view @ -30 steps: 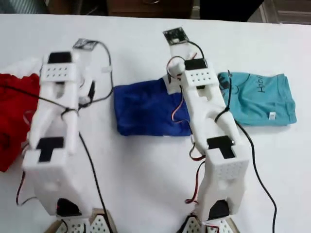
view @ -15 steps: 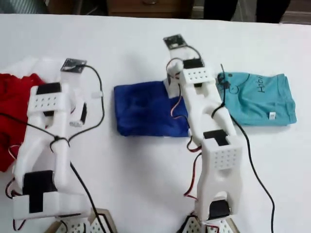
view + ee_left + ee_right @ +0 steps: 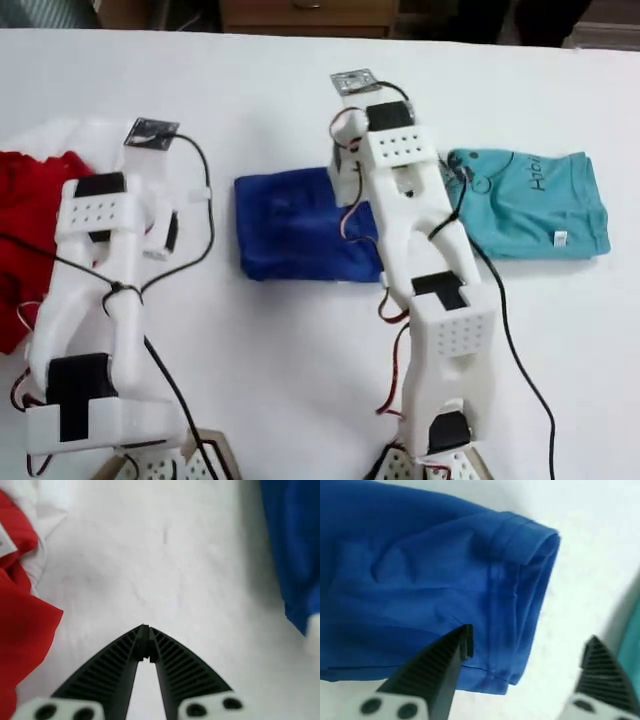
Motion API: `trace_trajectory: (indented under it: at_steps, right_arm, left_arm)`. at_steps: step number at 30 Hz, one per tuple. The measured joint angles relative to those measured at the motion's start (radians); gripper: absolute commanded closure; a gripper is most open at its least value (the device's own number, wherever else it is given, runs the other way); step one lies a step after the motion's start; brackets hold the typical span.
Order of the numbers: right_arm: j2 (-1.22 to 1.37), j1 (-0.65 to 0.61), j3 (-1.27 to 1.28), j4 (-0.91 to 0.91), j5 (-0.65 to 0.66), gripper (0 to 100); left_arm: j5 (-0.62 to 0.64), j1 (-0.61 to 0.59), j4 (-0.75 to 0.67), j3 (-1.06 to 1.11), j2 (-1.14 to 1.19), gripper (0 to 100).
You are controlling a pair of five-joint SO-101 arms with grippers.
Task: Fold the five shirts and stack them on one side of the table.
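Note:
A folded blue shirt (image 3: 300,225) lies mid-table, and a folded teal shirt (image 3: 530,205) lies to its right. At the left edge a crumpled red shirt (image 3: 30,230) rests on a white one (image 3: 60,135). My right gripper (image 3: 529,645) is open just above the blue shirt (image 3: 420,580), with one finger over its folded sleeve edge and the other over bare table. My left gripper (image 3: 145,642) is shut and empty over bare table, between the red shirt (image 3: 20,620) and the blue shirt (image 3: 295,555).
The right arm (image 3: 410,200) stretches over the gap between the blue and teal shirts. The left arm (image 3: 100,250) stands beside the red pile. White table (image 3: 300,380) lies bare in front of the shirts and behind them. Cables hang from both arms.
The left arm pulled back toward the table's near side a second ago, then held still. The right arm shifted slightly left and farther out over the blue shirt's edge.

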Motion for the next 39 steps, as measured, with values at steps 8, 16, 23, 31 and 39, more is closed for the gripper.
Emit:
trace_trajectory:
  at_steps: [8, 16, 23, 31, 39]
  right_arm:
    - [0.069, -0.066, 0.000, -0.008, -0.017, 58.0]
    - [0.216, -0.064, 0.000, -0.104, -0.081, 58.0]
    - [0.270, -0.064, -0.020, -0.092, -0.081, 58.8]
    - [0.295, -0.098, -0.035, -0.054, 0.020, 98.1]
    - [0.385, -0.104, -0.222, 0.091, 0.041, 70.6]
  left_arm:
    - [0.000, -0.046, -0.021, 0.002, 0.000, 97]
    - [0.000, -0.044, -0.021, 0.002, 0.000, 97]
    - [0.000, -0.066, -0.021, 0.002, 0.000, 97]
    - [0.000, -0.075, -0.021, 0.002, 0.000, 97]
    - [0.000, -0.072, -0.021, 0.002, 0.000, 97]
